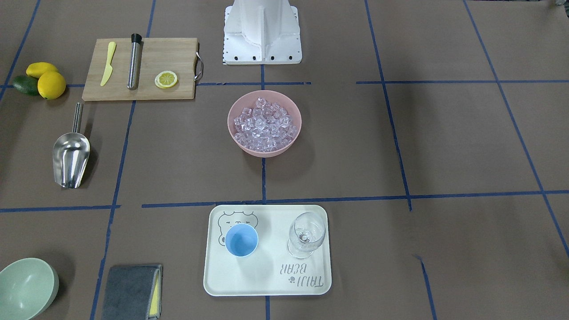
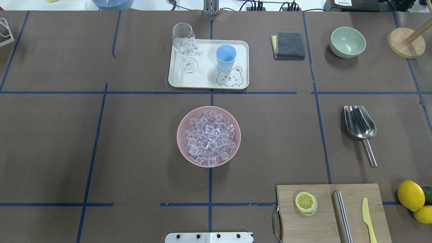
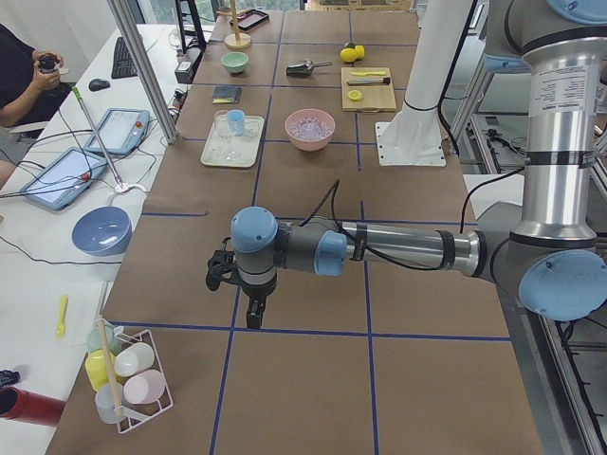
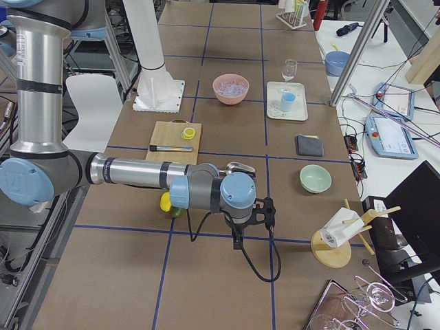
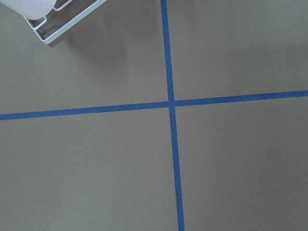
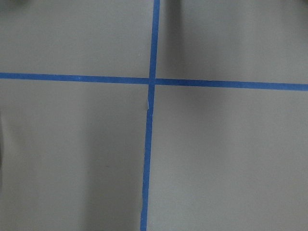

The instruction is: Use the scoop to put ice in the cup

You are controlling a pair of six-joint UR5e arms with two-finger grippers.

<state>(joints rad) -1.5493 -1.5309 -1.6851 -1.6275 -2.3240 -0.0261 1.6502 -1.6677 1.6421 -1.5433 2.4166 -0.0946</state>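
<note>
You have a brown tabletop [image 2: 135,141] gridded with blue tape [image 2: 209,189]. On it lie a pink bowl [image 2: 180,135] at centre, a white tray [image 2: 202,79], the scoop [image 2: 359,123], a cutting board [image 2: 320,226], lemons [image 2: 410,195], a green bowl [image 2: 347,42] and a grey cloth [image 2: 289,45].

A brown-papered worktop [image 2: 135,152], gridded with blue tape [image 2: 50,204], stands beside a white desk [image 3: 28,275] carrying tablets [image 3: 59,176] under even indoor light.
</note>
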